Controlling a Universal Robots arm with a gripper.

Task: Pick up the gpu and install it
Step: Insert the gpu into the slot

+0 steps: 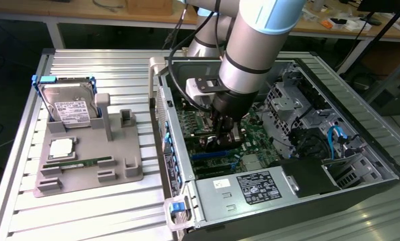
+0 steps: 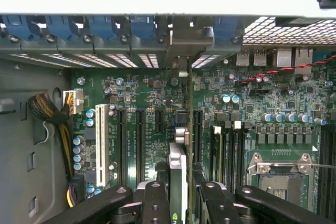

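Gripper holds gpu inside computer case, seemingly touching motherboard.

Green motherboard, silver-edged gpu, grey tray, blue clips

Silver-grey arm with pale blue joint cap, black tool

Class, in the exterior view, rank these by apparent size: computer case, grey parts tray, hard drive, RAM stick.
1. computer case
2. grey parts tray
3. hard drive
4. RAM stick
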